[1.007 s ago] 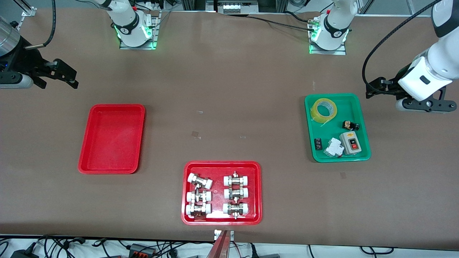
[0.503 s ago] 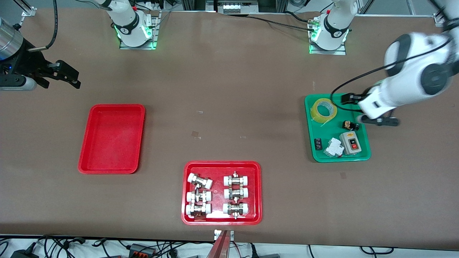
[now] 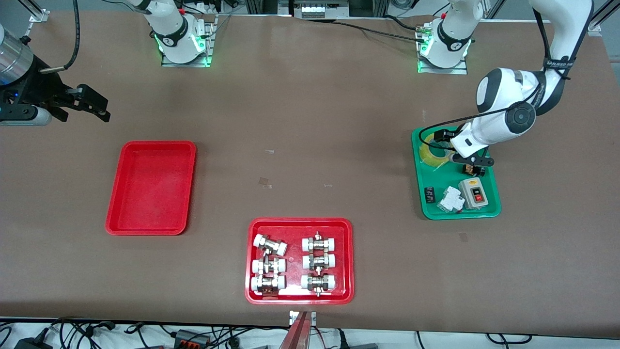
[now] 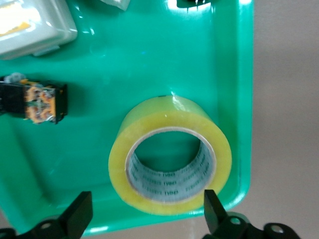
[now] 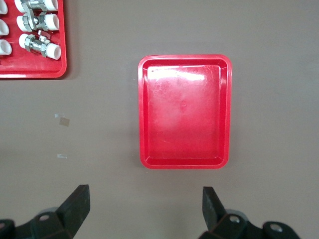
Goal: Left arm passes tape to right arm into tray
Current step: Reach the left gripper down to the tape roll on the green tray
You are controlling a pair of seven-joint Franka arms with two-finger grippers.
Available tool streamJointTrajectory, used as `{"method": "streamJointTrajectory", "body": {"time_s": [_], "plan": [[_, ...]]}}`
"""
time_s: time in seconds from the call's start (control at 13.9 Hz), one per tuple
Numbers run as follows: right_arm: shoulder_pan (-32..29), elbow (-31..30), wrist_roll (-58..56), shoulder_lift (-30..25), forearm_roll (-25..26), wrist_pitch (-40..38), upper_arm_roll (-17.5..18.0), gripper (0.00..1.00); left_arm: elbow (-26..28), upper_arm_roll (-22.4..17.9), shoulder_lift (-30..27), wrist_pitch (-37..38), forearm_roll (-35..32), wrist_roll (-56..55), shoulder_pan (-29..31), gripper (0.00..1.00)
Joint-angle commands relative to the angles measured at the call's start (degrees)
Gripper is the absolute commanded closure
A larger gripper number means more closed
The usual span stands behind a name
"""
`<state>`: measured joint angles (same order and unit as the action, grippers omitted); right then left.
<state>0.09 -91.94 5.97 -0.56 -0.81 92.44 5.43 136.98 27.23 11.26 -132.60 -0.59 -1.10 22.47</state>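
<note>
Scanning from the right arm's end of the table: the right gripper (image 3: 99, 104) hangs over bare table near the edge, fingers (image 5: 77, 203) spread apart and holding nothing; this arm waits. The plain red tray (image 3: 151, 188) lies at roughly 5 o'clock from it in the front view, nearer the front camera, with nothing in it. At mid-table, nearest the front camera, a second red tray of fittings (image 3: 300, 261) stands well apart from the work. Toward the left arm's end sits the green tray (image 3: 455, 173), with the tape (image 3: 430, 153) lying flat in its corner farthest from the front camera, hole upward, so its axis is vertical. The left gripper (image 4: 149, 216) hangs over that corner, fingers (image 4: 79, 213) apart. In the left wrist view the roll lies at 12 o'clock from the fingertips, one finger about in line with its rim and the other wide of it. Judgement: the left arm is plainly the nearer; the grasp turns on carrying the fingers on over the roll, then lowering so that they span it or its wall.
</note>
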Motion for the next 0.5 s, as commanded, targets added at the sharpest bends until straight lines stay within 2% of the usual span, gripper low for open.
{"method": "streamJointTrajectory", "body": {"time_s": [0.0, 0.14, 0.29, 0.36, 0.43], "plan": [[-0.5, 1.0, 0.4, 0.3, -0.5, -0.2, 0.6, 0.00, 1.5, 0.2, 4.6, -6.6, 0.0, 0.8, 3.8, 0.08], [-0.5, 1.0, 0.4, 0.3, -0.5, -0.4, 0.6, 0.00, 1.5, 0.2, 5.8, -7.1, 0.0, 0.9, 4.7, 0.19], [-0.5, 1.0, 0.1, 0.3, -0.5, -0.5, 0.6, 0.00, 1.5, 0.2, 6.1, -7.1, 0.0, 0.8, 5.0, 0.44], [-0.5, 1.0, 0.1, 0.3, -0.5, -0.5, 0.6, 0.00, 1.5, 0.2, 5.9, -6.5, 0.0, 0.7, 5.0, 0.67], [-0.5, 1.0, 0.1, 0.3, -0.5, -0.5, 0.6, 0.00, 1.5, 0.2, 5.8, -6.3, 0.0, 0.8, 5.2, 0.77]]}}
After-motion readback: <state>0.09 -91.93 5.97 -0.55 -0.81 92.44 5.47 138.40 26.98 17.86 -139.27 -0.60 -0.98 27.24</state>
